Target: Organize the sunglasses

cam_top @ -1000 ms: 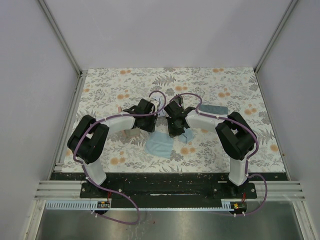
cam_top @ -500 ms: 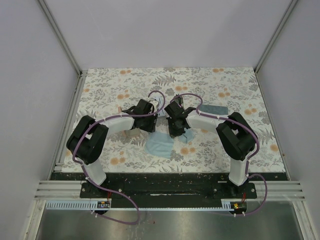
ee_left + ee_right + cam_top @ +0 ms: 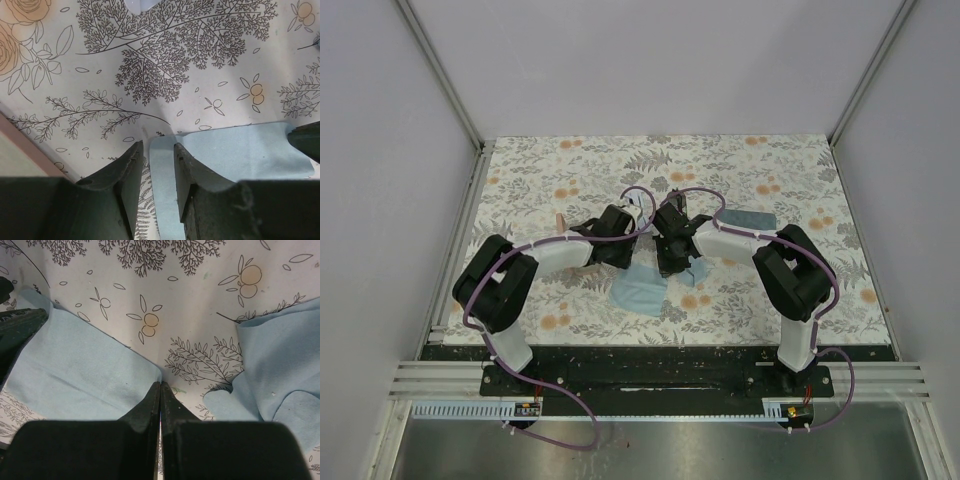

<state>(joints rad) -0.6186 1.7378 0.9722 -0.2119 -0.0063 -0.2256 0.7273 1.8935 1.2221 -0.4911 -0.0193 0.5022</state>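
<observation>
Left gripper, jaws slightly parted, straddles a blue cloth's edge on the worktop; right gripper, closed, meets its corner.

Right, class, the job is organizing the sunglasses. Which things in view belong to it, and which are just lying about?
Belong to the job: left tool; right tool; light blue cloth; the sunglasses themselves are not clearly in view.

Lying about: second cloth; grey-blue case; pink case.

Flower-printed table top at centre frame, plain pale lilac walls around, aluminium corner posts.
</observation>
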